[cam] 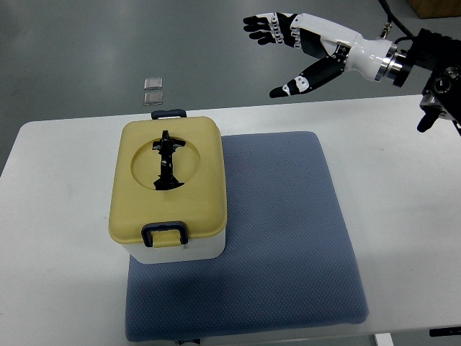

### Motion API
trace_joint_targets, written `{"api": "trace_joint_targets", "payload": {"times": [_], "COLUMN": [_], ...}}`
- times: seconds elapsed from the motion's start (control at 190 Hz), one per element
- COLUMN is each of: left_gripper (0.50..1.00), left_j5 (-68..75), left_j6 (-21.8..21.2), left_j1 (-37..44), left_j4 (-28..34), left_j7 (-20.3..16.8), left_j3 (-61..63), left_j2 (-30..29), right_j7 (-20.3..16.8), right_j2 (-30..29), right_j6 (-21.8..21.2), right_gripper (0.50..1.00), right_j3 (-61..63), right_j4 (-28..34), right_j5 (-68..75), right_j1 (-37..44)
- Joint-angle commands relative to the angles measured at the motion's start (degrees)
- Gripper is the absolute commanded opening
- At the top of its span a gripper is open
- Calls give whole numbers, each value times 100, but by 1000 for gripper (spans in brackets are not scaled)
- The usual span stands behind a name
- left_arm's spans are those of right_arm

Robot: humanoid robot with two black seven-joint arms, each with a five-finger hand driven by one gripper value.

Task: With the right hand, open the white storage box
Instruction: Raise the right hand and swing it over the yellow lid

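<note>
Above the far edge of the surface (403, 187), right hand (302, 50) hangs, fingers spread, holding nothing. Approach step, by my reading; lid closed, both latches down. Next move calls for a descent toward the near latch (165, 233). White storage box (169, 191) sits on the blue mat (281, 238), well apart, lower left of the hand.

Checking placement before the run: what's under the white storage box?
The white storage box sits on the blue mat, its left part over the white table. Its yellow lid is shut, so the contents are hidden. The right hand hovers apart, open.
</note>
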State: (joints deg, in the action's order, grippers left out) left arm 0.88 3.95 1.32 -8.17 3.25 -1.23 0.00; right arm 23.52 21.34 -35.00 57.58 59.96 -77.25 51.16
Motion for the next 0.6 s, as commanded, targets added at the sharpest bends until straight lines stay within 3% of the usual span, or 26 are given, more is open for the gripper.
{"api": "trace_joint_targets", "payload": {"times": [0.0, 0.168, 0.594], "left_gripper": [1000, 1000, 1000], "left_j5": [0, 0, 0], "left_j6": [0, 0, 0], "left_j1": [0, 0, 0], "left_j4": [0, 0, 0], "left_j7": [0, 0, 0], "left_j3": [0, 0, 0], "left_j2": [0, 0, 0], "right_j7": [4, 4, 21], "right_j2": [-69, -95, -605], "right_j6": [0, 11, 705], "right_gripper": [940, 938, 936], "right_j3": [-203, -810, -2102], "right_j4": [69, 86, 86], "right_j5": [-378, -537, -880], "right_j1": [201, 615, 1511]}}
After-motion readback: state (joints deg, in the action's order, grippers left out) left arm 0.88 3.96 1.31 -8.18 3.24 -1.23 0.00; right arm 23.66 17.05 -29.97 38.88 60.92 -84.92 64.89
